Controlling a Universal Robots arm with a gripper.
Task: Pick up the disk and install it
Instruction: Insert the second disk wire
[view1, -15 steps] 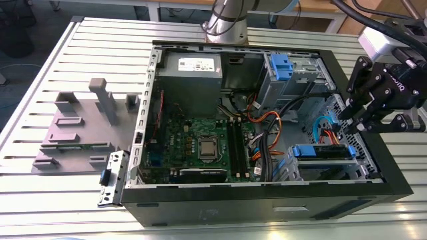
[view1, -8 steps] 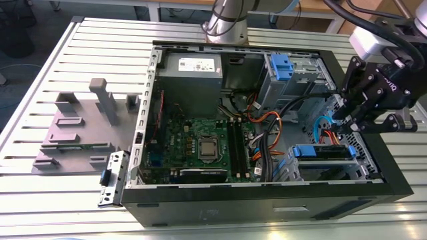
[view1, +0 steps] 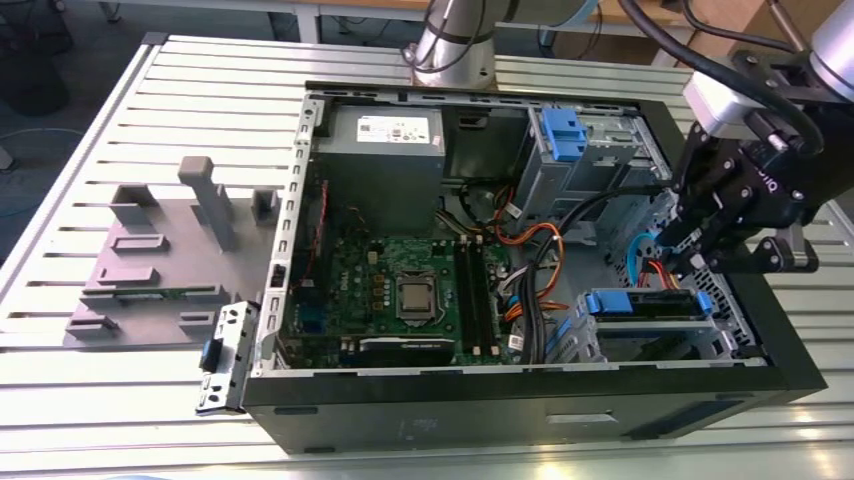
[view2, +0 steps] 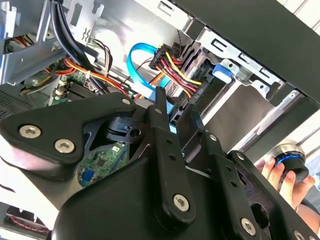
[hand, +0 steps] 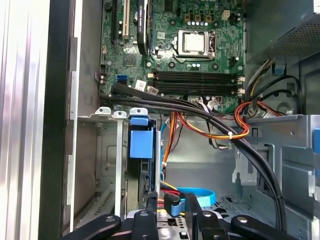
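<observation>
While poised at 1 o'clock of the disk (view1: 650, 303), judged already seated in the 4 o'clock bay (view1: 654, 335) of the case (view1: 534, 400), holding gripper (view2: 176, 104) jaws slightly apart, empty; install seemingly done

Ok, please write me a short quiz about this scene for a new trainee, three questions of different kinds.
1. True or false: the computer case is open, with its motherboard showing.
2. Where is the disk? A) outside the case B) in a bay inside the case C) lifted high above the case
3. What colour is the flat cable close to the pincer?
Key: 1 true; 2 B; 3 blue.
</observation>
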